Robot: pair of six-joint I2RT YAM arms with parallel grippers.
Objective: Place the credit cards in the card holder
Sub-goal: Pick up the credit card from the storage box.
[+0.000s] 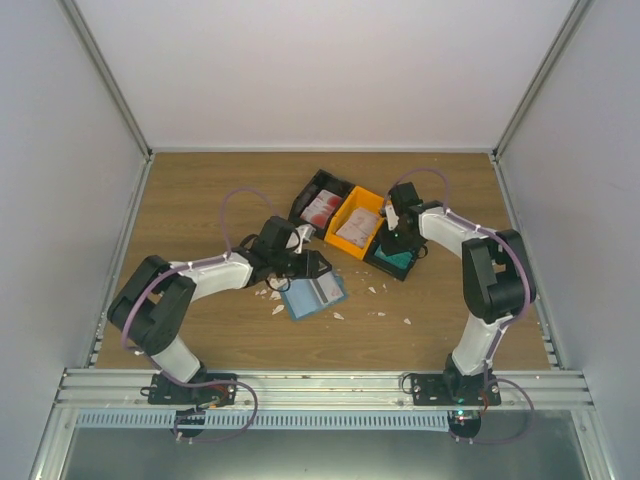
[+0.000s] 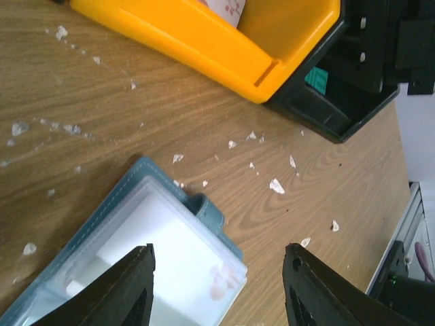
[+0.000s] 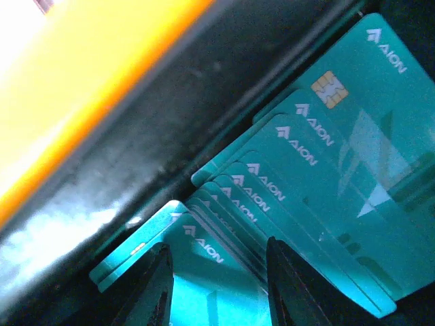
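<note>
Right gripper (image 3: 217, 288) hangs over the fanned teal credit cards (image 3: 319, 170), jaws apart; left gripper (image 2: 217, 288) hovers at the blue card holder (image 2: 163, 244), jaws apart as well.
The teal cards lie overlapped in the black end compartment of the tray (image 2: 204, 51), right of centre in the top view; the card holder lies flat on the bench (image 2: 353, 183) at centre, just below and left of the tray, with what seems a white, red-blotched card in its clear pocket; the step looks like picking one teal card, so pinch only the topmost by a free edge, since thin cards may lift in pairs; keep clear of the compartment wall at the upper left of the right wrist view; the left jaws could pin the holder; white scraps (image 2: 276, 185) lie nearby.
</note>
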